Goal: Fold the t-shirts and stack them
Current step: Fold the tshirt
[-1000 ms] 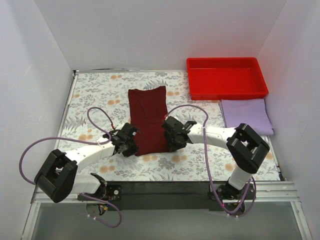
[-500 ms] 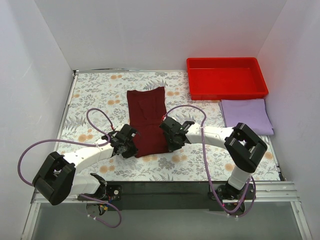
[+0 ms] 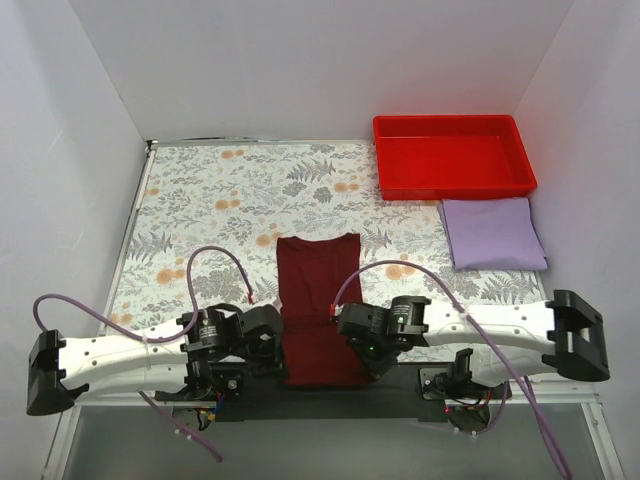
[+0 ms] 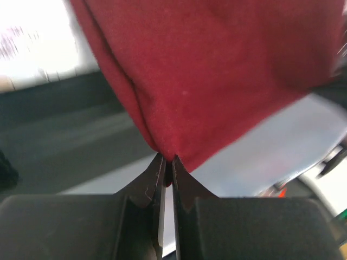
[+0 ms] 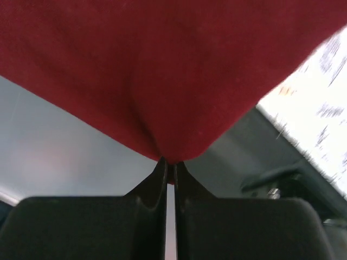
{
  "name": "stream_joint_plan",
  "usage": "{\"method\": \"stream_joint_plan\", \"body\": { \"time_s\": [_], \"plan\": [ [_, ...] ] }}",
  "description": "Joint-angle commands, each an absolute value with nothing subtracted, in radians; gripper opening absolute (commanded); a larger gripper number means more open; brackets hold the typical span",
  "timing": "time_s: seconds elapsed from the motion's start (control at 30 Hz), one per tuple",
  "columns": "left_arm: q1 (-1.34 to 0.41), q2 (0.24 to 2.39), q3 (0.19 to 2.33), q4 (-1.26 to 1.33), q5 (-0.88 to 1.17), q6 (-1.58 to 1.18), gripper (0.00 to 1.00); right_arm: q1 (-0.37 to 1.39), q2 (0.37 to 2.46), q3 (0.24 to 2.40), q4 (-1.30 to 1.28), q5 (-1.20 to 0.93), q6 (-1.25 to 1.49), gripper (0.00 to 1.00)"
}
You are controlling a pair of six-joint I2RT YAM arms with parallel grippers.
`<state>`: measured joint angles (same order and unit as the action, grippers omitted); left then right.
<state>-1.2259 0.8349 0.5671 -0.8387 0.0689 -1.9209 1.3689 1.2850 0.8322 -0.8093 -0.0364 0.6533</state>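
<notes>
Now: you hold the maroon t-shirt point(image 3: 318, 300) by its near hem. It lies flat on the table point(image 3: 200, 200) between the arms, with its near end over the front edge.
Left gripper point(image 4: 167, 168): pressed together, pinching the hem's left corner.
Right gripper point(image 5: 168, 165): pressed together, pinching the right corner.
Lavender t-shirt point(image 3: 493, 232): folded at far right, beside the red tray point(image 3: 455, 185).
Risk: each pinch has only a sliver of cloth. If you pull unevenly, a corner may slip out or the fold may go skewed.
Change: a second ago the shirt lay further up the table. Both arms have drawn back and dragged it toward the bases.
</notes>
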Motion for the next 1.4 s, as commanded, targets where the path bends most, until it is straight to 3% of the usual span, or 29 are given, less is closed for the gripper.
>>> {"method": "stream_joint_plan", "body": {
  "time_s": [0.0, 0.13, 0.33, 0.77, 1.37],
  "plan": [
    [-1.322, 0.863, 0.587, -0.946, 0.092, -2.164, 0.0, 1.385, 1.2, 0.805, -0.934, -0.118, 0.733, 0.01],
    [-1.319, 0.92, 0.73, -1.005, 0.017, -2.11, 0.0, 1.327, 1.14, 0.92, -1.008, -0.043, 0.672, 0.01],
    [-1.109, 0.994, 0.94, -1.08, -0.068, -1.922, 0.0, 1.106, 1.152, 1.115, -1.071, 0.02, 0.483, 0.01],
    [-0.718, 1.104, 1.012, -0.962, 0.036, -1.614, 0.0, 0.874, 1.339, 1.334, -1.072, -0.043, 0.259, 0.01],
    [-0.407, 1.388, 1.132, -0.816, 0.163, -1.396, 0.0, 0.601, 1.66, 1.586, -1.048, -0.225, 0.048, 0.01]
  ]
}}
